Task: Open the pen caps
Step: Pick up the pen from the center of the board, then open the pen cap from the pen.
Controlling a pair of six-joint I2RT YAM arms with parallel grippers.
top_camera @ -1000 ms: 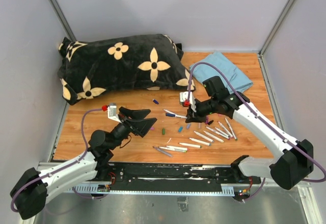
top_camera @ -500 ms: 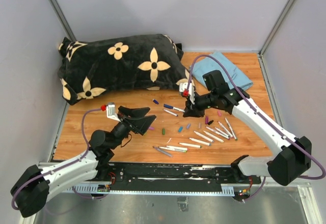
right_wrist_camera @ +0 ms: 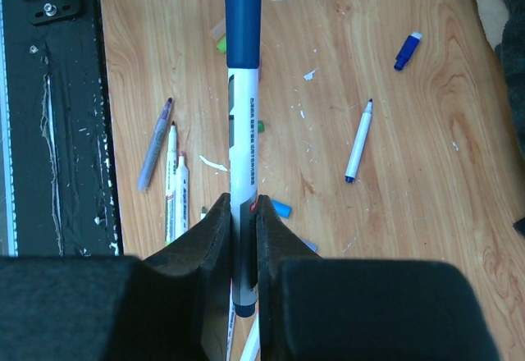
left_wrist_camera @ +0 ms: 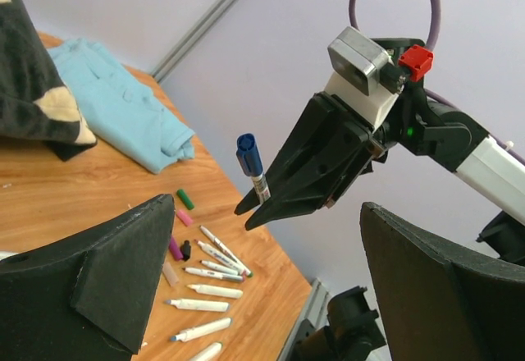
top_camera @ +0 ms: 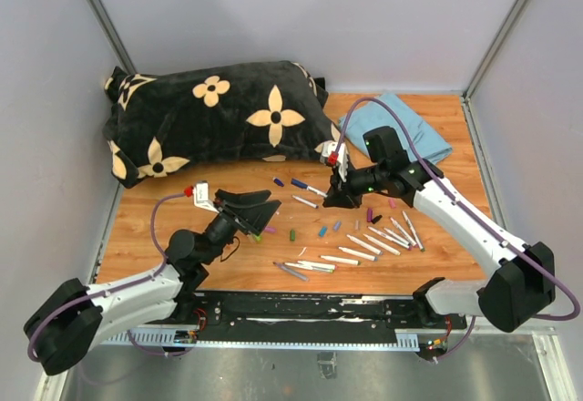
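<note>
— How is the right hand (right_wrist_camera: 244, 234) seen?
— Clamped on a pen (right_wrist_camera: 244, 131); its blue cap (right_wrist_camera: 244, 16) is fitted, carried beyond the fingertips.
— And the left hand (top_camera: 269, 211)?
— Spread wide, empty; the blue cap is held ahead of it, apart. Loose caps (top_camera: 292, 234) are scattered on the tabletop (top_camera: 213, 281) below.

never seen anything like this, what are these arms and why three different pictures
These are two robot arms bolted to a wooden table. One picture looks down from above; the other two come from cameras on the wrists. The right claw is shut on a white pen with its blue cap on. The left claw is wide open and empty, facing it. On the table lie loose pens, small coloured caps, a flowered pillow and a blue cloth.
</note>
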